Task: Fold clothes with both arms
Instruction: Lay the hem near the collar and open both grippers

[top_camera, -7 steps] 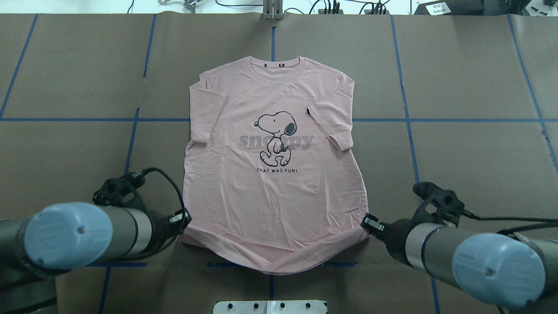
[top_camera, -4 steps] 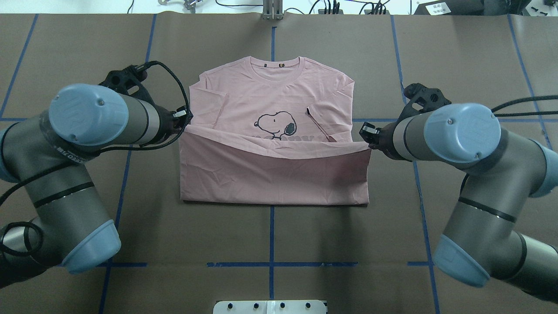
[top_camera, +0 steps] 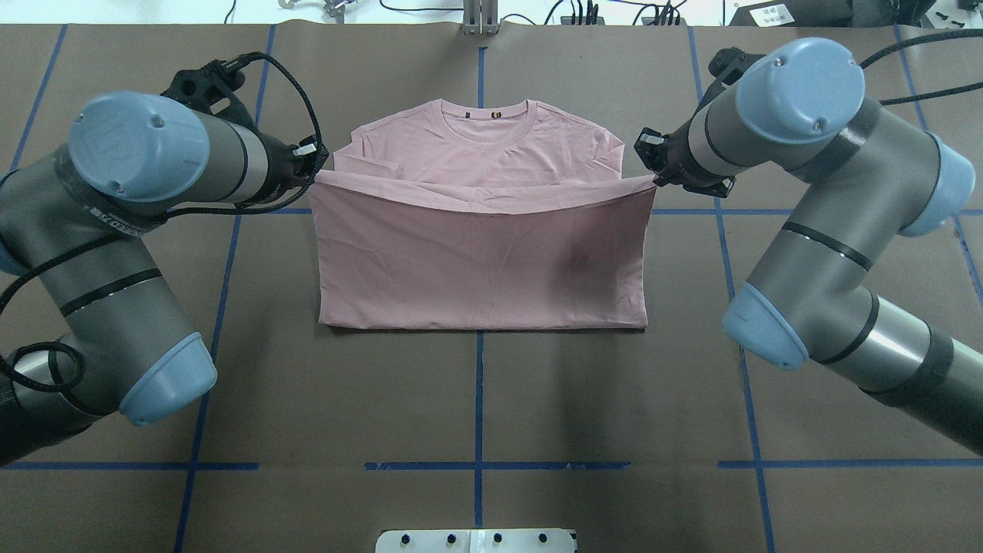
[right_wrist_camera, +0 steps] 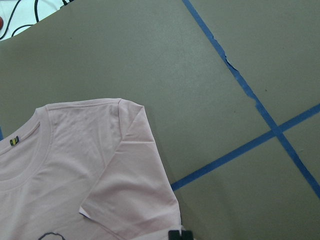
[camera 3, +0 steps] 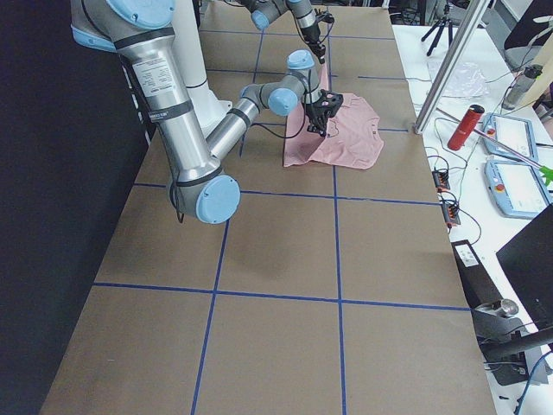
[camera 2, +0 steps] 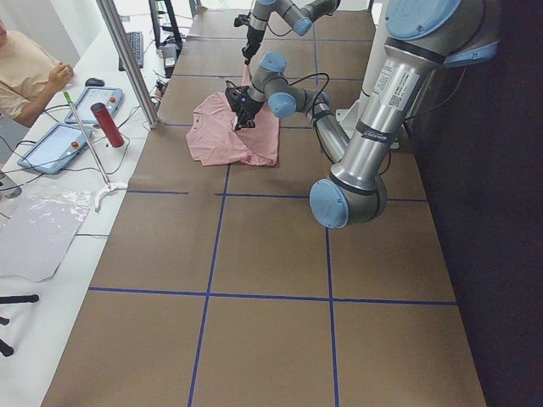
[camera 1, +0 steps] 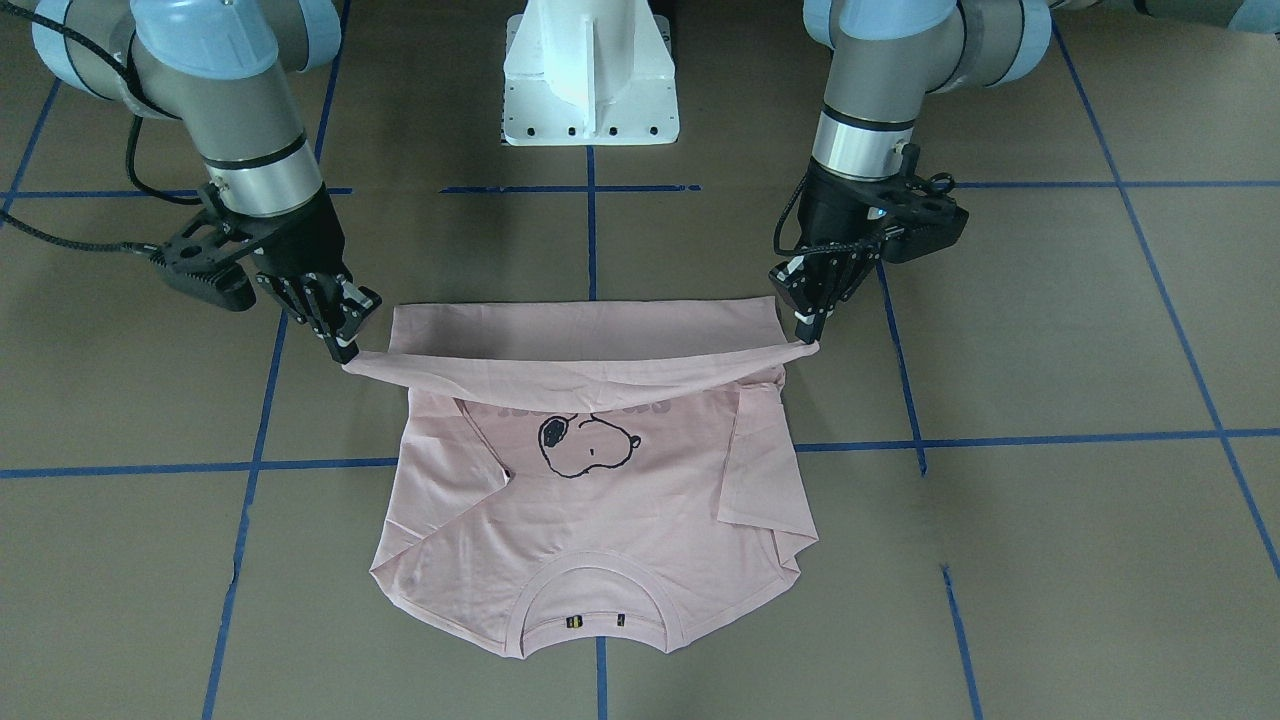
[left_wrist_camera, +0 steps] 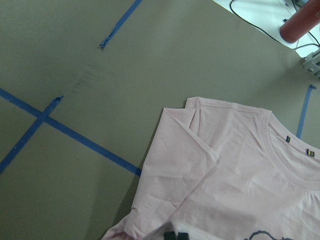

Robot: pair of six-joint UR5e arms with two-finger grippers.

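The hem of the T-shirt (top_camera: 480, 261) is held with a sag in the middle and raised over its far half, one corner clamped in the left gripper (top_camera: 313, 172) and one in the right gripper (top_camera: 652, 177), so that the fold can be laid square.

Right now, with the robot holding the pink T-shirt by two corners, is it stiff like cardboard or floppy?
Probably floppy: the T-shirt droops in the middle between the left gripper and the right gripper. It is likely light too, since two small pinches hold up its whole lower half. It bends over itself and wrinkles, so a push would probably bunch it up.
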